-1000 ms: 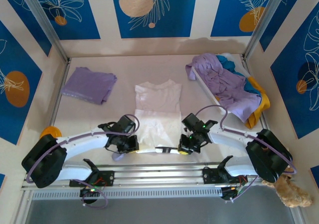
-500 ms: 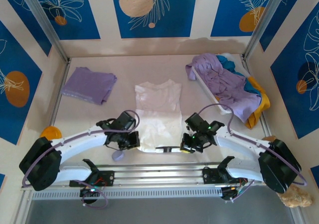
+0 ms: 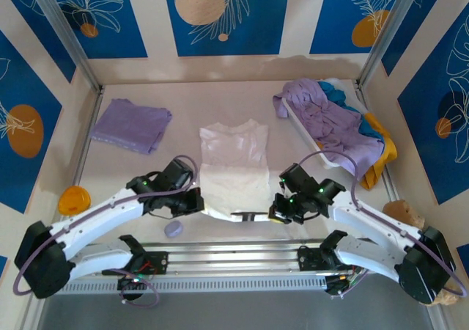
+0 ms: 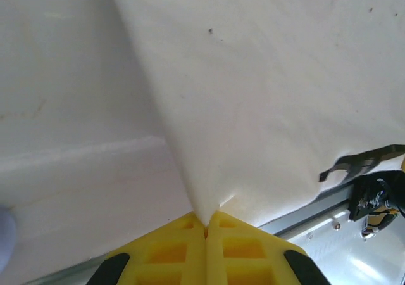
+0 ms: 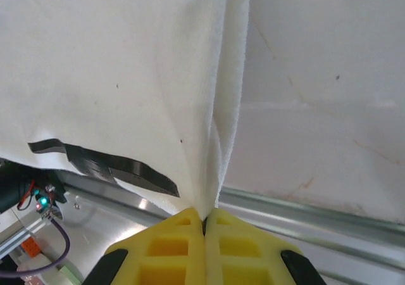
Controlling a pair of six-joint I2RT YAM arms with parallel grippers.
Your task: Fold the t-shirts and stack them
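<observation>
two tools — left tool (image 4: 206, 221), right tool (image 5: 204, 219) — pinch one white t-shirt (image 3: 233, 170).

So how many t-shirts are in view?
5: white shirt centre, folded lavender shirt back left, crumpled lavender shirt, teal shirt and yellow-orange shirt heaped at right; more may be hidden.

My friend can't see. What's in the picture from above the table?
The left pincer and right pincer are each shut on a near corner of a white t-shirt spread out in the middle. A folded lavender shirt lies far left, and a heap of purple, teal and yellow shirts sits far right.
</observation>
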